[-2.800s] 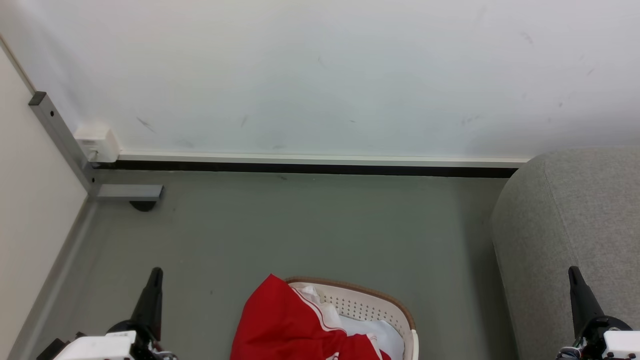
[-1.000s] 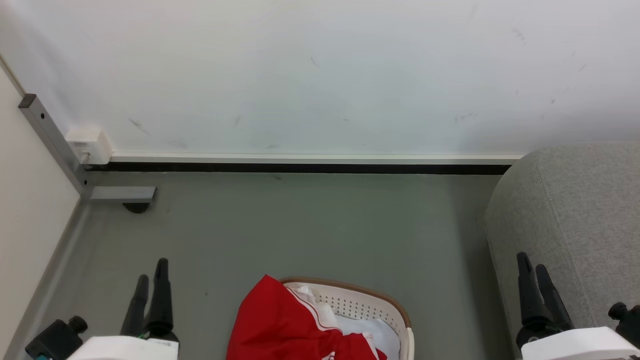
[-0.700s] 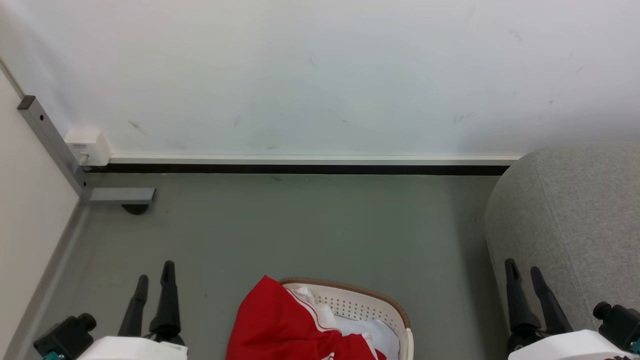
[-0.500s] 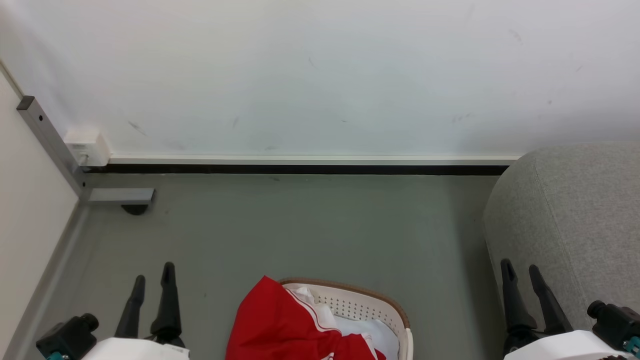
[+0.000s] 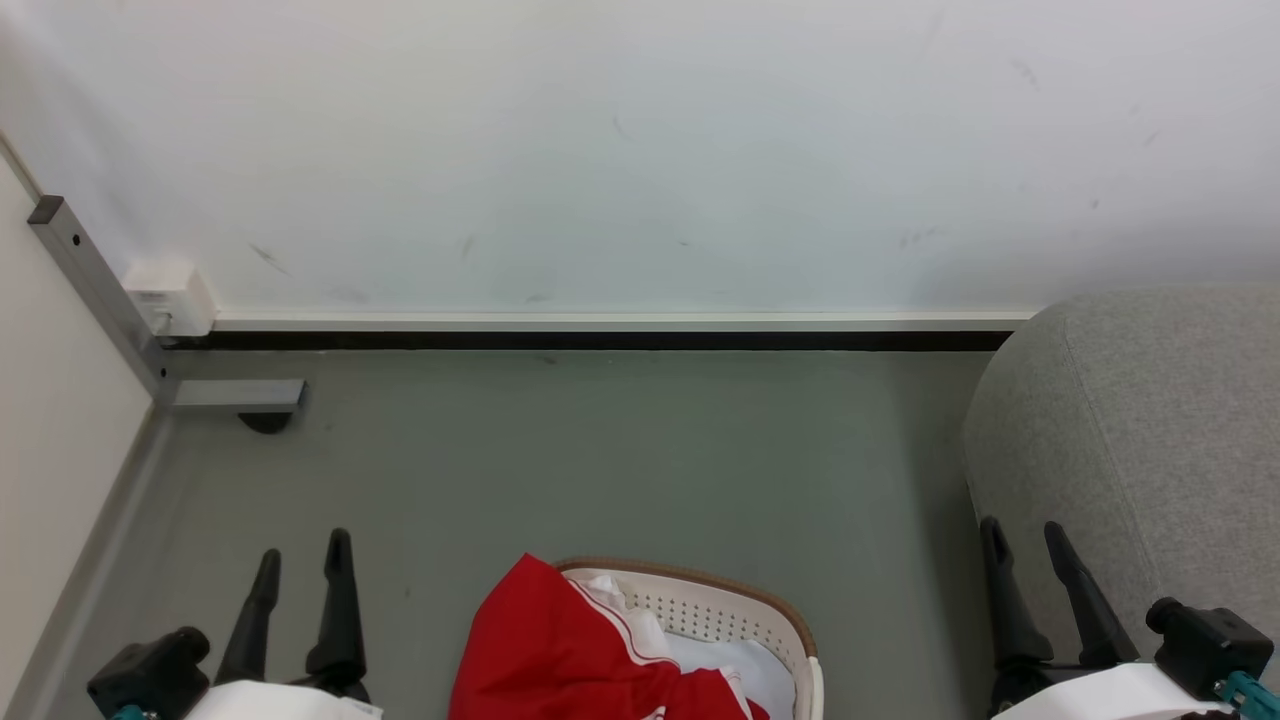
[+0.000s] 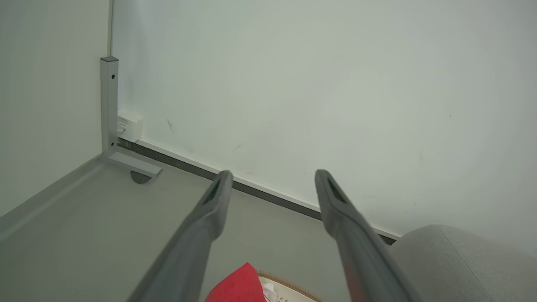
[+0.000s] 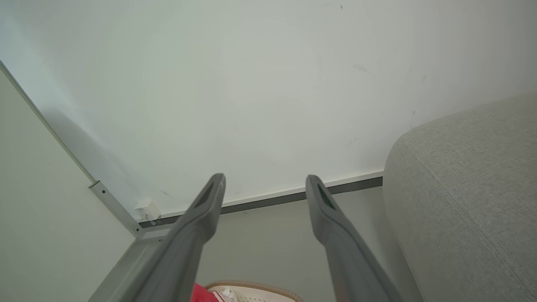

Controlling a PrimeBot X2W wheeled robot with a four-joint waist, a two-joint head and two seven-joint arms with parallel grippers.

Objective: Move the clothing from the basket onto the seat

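Observation:
Red clothing [image 5: 570, 655] with white striped trim spills over the left rim of the cream basket [image 5: 740, 605] at the bottom centre of the head view. White fabric [image 5: 745, 665] lies inside the basket beside it. The grey seat [image 5: 1150, 430] rises at the right. My left gripper [image 5: 300, 555] stands open over the floor, left of the basket. My right gripper [image 5: 1025, 535] stands open beside the seat's front edge, right of the basket. Both hold nothing. In the left wrist view my left gripper [image 6: 270, 178] points at the wall, with the clothing [image 6: 239, 289] low between its fingers.
A white wall with a dark baseboard [image 5: 600, 340] runs across the back. A grey metal post and foot [image 5: 230, 395] with a white box [image 5: 165, 298] stand in the left corner. Grey floor [image 5: 620, 460] lies between basket and wall.
Both grippers have turned so that their two fingers show side by side, and the right one has shifted a little left. The head view has drifted slightly.

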